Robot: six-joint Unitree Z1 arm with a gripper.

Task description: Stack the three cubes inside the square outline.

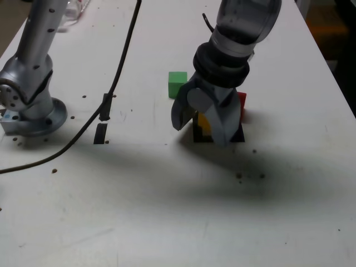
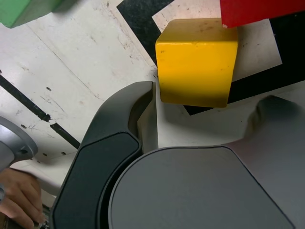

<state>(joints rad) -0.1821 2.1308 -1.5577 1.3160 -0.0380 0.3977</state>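
Observation:
The yellow cube (image 1: 204, 123) (image 2: 198, 67) sits on the square outline (image 1: 240, 137) (image 2: 138, 19), covering part of its white centre and one black tape edge. My gripper (image 1: 203, 125) (image 2: 208, 98) hangs low over it, open, one finger on each side. One finger is close to the cube's side and the other stands apart from it. The red cube (image 1: 241, 104) (image 2: 259, 12) is right behind the yellow one, at the outline's far edge. The green cube (image 1: 177, 83) (image 2: 24, 12) rests on the table, off to the exterior view's left of the outline.
The arm's silver base (image 1: 33, 105) is at the exterior view's left, with a black cable (image 1: 117, 78) running across the table. Two short black tape strips (image 1: 104, 108) (image 1: 100, 133) lie near the cable. A person's hand (image 2: 19, 195) shows at the wrist view's edge.

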